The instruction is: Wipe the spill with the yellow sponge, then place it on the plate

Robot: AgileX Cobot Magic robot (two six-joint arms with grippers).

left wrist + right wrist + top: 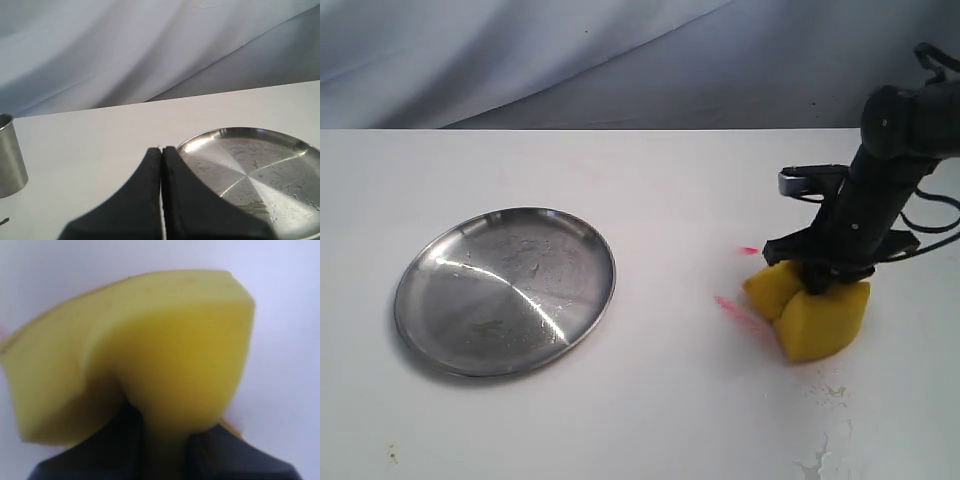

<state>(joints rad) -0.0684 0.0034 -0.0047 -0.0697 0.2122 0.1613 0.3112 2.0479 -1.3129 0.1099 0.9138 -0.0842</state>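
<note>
The yellow sponge (815, 320) is being squeezed by the right hand (820, 278), clamped on its middle, against the desk (670, 420) beside pink streaks (732, 308); the spill is being shown. Firm, flat strokes are being called for before the plate (505, 290), well apart, is approached.

exterior: right gripper (817, 278) tips were buried in the pinched yellow sponge (823, 322); arm (880, 180) ran off the right edge | lower right: pale blotches (825, 445) too faint to identify, possibly wet marks | left wrist: plate (240, 131) and metal cup (10, 155) were cropped by frame edges, plate partly behind left gripper (161, 165) | right wrist: yellow sponge was blurred
</note>
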